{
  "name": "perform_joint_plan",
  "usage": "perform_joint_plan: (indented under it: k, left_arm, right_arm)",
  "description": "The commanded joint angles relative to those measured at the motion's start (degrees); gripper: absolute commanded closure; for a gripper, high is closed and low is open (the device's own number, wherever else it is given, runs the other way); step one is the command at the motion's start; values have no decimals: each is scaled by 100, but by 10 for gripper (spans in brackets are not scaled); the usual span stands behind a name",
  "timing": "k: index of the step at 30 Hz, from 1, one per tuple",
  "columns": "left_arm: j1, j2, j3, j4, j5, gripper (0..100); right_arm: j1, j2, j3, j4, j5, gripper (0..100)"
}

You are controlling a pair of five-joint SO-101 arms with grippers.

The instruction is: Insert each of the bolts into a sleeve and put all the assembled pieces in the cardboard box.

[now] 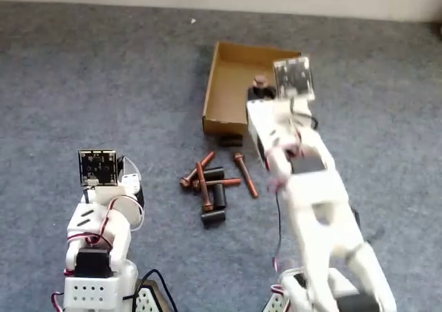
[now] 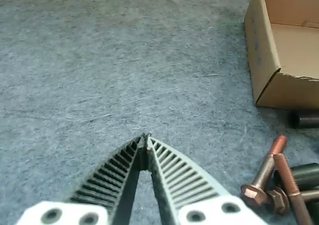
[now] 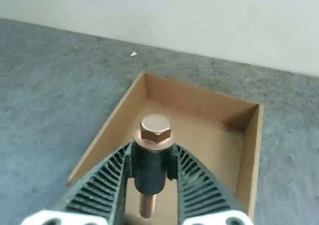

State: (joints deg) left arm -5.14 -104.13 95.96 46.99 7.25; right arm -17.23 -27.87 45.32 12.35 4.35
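assembled piece = copper bolt (image 3: 155,130) through black sleeve (image 3: 149,172). Both look like rigid metal, dense for their size and smooth, so probably slippery. Best gripped across the sleeve body, not the shank

right gripper (image 3: 152,158) does that: jaws part-open, clamped on the sleeve sides, bolt upright with head on top, shank poking out below, over the cardboard box (image 3: 197,103) toward the far edge of the table (image 1: 83,70)

box is thin card, likely shifts if bumped

left gripper (image 2: 145,143) fully closed, empty, toward the near-left corner

loose bolts (image 1: 202,181) and spare sleeves (image 1: 219,196) heaped mid-table, just off the box's near wall
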Motion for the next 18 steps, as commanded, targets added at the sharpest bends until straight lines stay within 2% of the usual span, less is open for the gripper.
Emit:
perform_joint_plan:
  k: [1,7,12,15,18]
  left_arm:
    - [-57,-31,119,-158,-70,976]
    - [-31,-31,119,-158,-70,976]
    - [-31,-31,119,-149,-70,976]
    - [-22,-31,119,-149,-70,976]
    - [-22,-31,119,-149,-70,976]
  right_arm:
    - [259,1692,-1516,-778,-44,995]
    - [497,3538,-2862,-760,-44,992]
    - [541,4031,-3292,-752,-44,990]
    - [523,4013,-3292,-505,-44,926]
    - [514,4004,-3389,444,-62,848]
